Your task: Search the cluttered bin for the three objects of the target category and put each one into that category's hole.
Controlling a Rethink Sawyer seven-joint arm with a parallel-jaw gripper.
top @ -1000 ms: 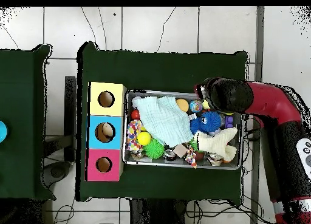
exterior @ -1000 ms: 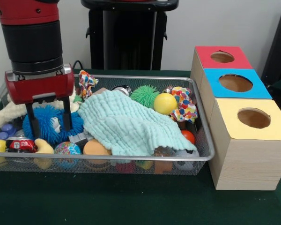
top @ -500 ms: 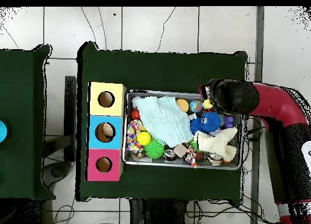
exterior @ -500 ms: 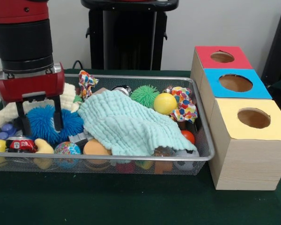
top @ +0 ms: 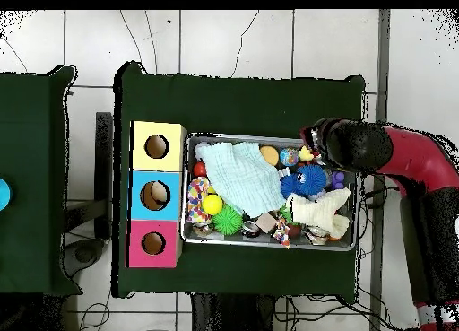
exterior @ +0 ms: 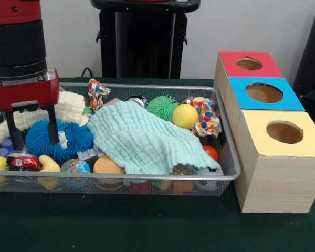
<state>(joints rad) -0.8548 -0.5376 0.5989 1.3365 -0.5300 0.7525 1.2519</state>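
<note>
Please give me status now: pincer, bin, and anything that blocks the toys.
Pincer open, empty, at blue puffball. Wire bin full; something pale in blue box hole. Green cloth covers the middle.

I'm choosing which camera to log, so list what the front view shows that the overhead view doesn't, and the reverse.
Front only: the hand with open fingers at the blue puffball, and a red can.
Overhead only: the arm's elbow, the tiled floor, and something pale inside the blue box's hole.
Both: the wire bin, the mint cloth, three boxes.
</note>
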